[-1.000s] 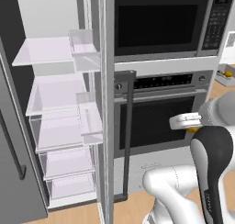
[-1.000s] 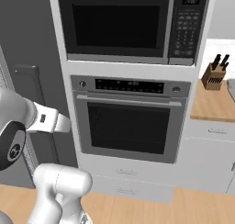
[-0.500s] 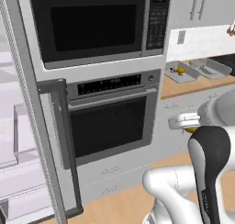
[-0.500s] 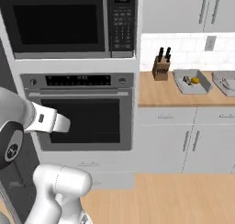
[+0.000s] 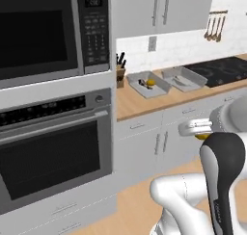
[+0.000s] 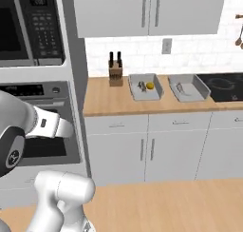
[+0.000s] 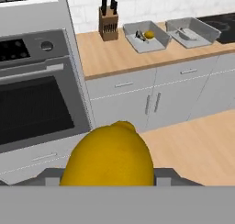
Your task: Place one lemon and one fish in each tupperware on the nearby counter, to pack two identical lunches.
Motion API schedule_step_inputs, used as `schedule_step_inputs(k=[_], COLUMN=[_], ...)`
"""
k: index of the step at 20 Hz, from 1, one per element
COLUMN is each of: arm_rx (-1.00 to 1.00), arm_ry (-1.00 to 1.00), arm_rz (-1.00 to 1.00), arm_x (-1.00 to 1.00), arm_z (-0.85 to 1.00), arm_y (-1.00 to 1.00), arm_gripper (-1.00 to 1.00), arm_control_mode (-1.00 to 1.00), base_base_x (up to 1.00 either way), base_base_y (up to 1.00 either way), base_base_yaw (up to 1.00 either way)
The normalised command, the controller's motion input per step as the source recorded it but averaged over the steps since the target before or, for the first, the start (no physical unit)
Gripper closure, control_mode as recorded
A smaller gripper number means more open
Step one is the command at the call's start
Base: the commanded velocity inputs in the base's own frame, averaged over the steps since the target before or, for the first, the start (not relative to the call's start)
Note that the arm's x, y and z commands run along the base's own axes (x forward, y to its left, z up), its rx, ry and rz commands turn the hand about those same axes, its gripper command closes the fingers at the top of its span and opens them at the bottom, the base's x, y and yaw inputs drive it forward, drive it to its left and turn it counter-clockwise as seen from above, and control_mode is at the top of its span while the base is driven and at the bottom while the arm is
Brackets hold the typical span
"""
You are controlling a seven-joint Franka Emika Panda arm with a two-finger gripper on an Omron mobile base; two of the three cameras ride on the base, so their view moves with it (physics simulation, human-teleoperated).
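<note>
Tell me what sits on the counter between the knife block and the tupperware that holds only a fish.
The other tupperware, with a lemon and a fish in it, stands between the knife block and the fish-only tupperware; the right base view shows it.

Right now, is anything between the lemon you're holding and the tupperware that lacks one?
Nothing visible. The lemon sits in the gripper; open floor leads to the counter, where the right tupperware holds only a fish.
</note>
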Motion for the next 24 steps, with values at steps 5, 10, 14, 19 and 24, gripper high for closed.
schedule_step_inputs(k=[5, 10, 14, 19, 24], arm_rx=[0.00, 0.00, 0.00, 0.00, 0.00], arm_ry=[0.00, 0.00, 0.00, 0.00, 0.00], arm_rz=[0.00, 0.00, 0.00, 0.00, 0.00], arm_x=[0.00, 0.00, 0.00, 0.00, 0.00], arm_z=[0.00, 0.00, 0.00, 0.00, 0.00], arm_y=[0.00, 0.00, 0.00, 0.00, 0.00], arm_gripper=[1.00, 1.00, 1.00, 1.00, 1.00], arm_control_mode=[1.00, 1.00, 1.00, 1.00, 1.00], base_base_x=[1.00, 0.85, 0.41, 0.33, 0.71], base_base_y=[-0.99, -1.00, -1.00, -1.00, -0.97], base_base_yaw=[0.29, 0.41, 0.44, 0.31, 0.06])
